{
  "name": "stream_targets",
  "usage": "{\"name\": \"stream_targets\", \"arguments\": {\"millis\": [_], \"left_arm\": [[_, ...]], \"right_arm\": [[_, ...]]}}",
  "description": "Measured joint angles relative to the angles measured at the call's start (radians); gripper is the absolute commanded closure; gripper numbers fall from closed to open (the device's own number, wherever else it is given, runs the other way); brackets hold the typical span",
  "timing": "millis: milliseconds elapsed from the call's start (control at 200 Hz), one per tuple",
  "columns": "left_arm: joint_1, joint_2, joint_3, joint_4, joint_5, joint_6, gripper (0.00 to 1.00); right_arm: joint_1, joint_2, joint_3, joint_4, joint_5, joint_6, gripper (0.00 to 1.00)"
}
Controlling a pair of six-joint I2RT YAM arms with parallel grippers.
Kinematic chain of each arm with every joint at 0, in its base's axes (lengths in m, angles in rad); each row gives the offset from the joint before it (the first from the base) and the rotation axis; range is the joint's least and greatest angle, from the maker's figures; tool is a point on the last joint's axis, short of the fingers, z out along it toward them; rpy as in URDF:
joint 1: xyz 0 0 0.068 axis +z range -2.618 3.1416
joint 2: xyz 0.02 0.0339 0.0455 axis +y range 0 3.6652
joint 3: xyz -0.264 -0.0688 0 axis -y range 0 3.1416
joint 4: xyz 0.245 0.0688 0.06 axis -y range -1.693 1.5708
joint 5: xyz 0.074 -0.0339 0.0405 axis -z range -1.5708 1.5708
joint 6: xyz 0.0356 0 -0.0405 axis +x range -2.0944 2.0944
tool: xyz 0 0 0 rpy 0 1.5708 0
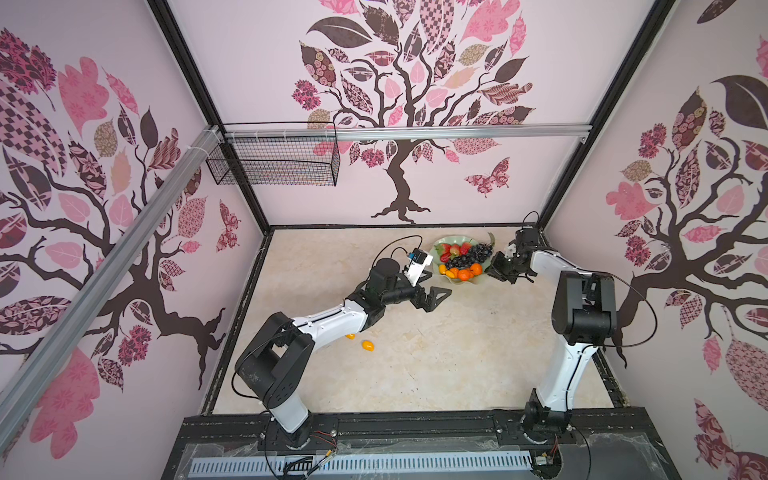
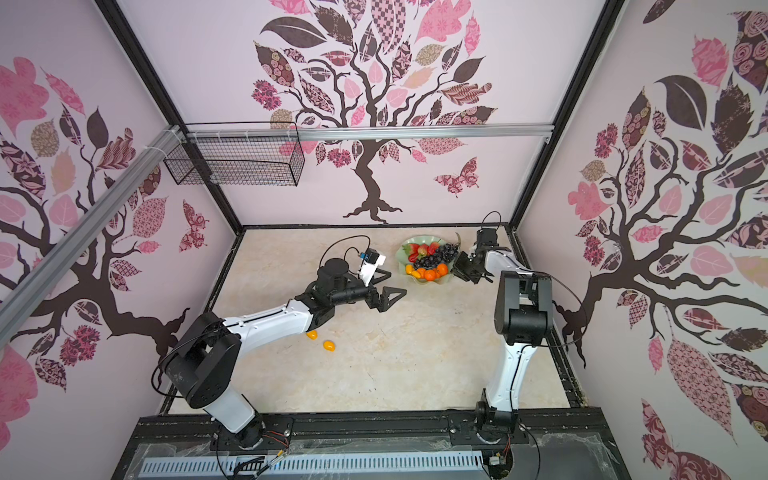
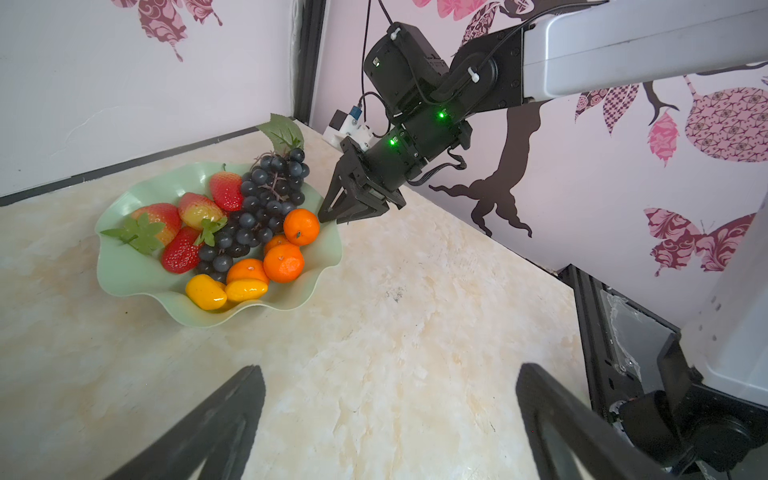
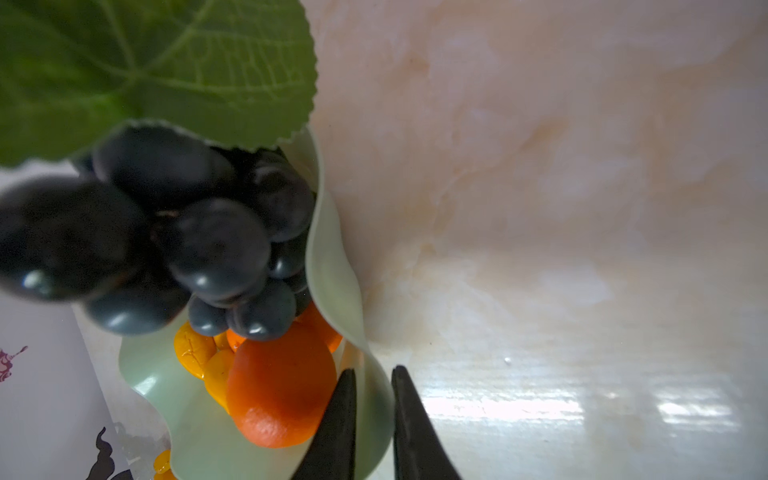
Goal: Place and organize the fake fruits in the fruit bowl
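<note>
Pale marbled tabletop (image 1: 436, 353) with green fruit bowl (image 3: 122, 268) and two loose kumquats (image 1: 367, 344).

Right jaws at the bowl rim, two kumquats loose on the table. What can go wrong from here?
1. The right gripper straddles the thin wavy rim of the bowl. A pull or lift there could tilt the bowl and roll out the tangerine right beside the jaws.
2. Two kumquats lie on the table by the left arm, one partly under it. A sweep of that arm might knock them away.
</note>
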Motion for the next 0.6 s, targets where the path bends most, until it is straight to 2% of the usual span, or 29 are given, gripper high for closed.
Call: {"name": "stream_targets", "arguments": {"millis": [275, 600], "left_arm": [[0.027, 0.000, 0.000, 0.000, 0.001, -0.006, 0.01], [0.080, 0.000, 0.000, 0.000, 0.002, -0.019, 0.01]], "right_arm": [[0.024, 0.000, -0.012, 0.007, -0.014, -0.014, 0.84], [0.150, -0.004, -0.021, -0.001, -0.013, -0.029, 0.84]]}}
